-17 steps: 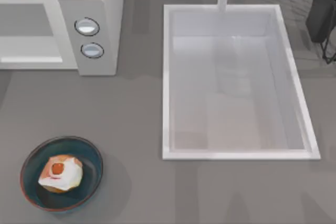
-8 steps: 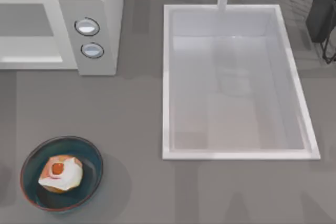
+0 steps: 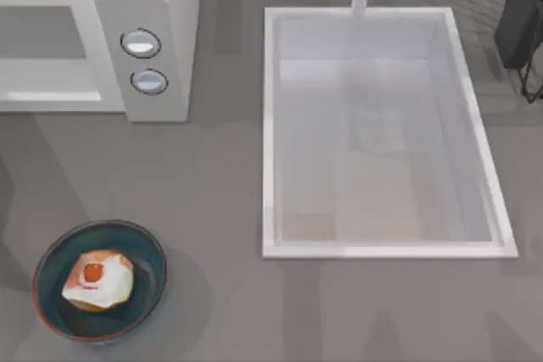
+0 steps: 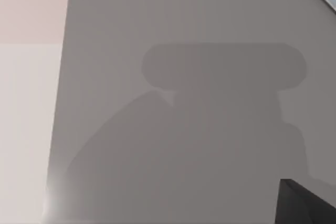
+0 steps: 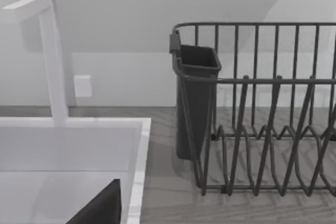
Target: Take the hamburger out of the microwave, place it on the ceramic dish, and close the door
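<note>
At the far left stands the microwave [image 3: 93, 36], its cavity showing at the front. Near it, toward the table's front, the hamburger [image 3: 97, 280] lies inside the ceramic dish [image 3: 51, 294]. To the right is the sink [image 3: 382, 252], then the dish rack [image 5: 262, 129]. Whether either gripper is released or clenched cannot be told.

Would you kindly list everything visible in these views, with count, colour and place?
hamburger: one, tan-orange and white, in the ceramic dish.
ceramic dish: one, blue with reddish-brown rim, table's front left.
microwave: one, white, back left.
knobs: two, silver-blue, on the microwave's side panel.
sink basin: one, white, centre-right.
faucet: one, white, behind the sink.
dish rack: one, dark wire, back right.
cutlery holder: one, dark grey, on the rack.
</note>
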Controlling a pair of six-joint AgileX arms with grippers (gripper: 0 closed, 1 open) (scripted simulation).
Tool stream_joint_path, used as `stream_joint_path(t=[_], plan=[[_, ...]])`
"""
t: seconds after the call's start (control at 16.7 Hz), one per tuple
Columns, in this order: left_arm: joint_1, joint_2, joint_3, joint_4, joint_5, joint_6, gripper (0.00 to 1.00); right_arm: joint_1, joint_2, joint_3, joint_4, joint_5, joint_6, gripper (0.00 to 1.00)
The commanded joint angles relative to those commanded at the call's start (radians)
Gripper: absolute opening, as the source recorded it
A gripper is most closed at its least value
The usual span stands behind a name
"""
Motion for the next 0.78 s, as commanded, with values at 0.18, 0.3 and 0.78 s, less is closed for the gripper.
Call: stream_joint_path(t=[0.18,0.3,0.78], plan=[[-0.011,-0.013,-0.017,0.004,-0.008,-0.016,0.00,0.000,0.000,0.000,0.000,0.000,0.000,1.00],[-0.068,-0.071,-0.071,0.024,-0.042,-0.071,0.00,0.000,0.000,0.000,0.000,0.000,0.000,1.00],[-0.299,-0.311,-0.281,0.104,-0.175,-0.287,0.00,0.000,0.000,0.000,0.000,0.000,0.000,1.00]])
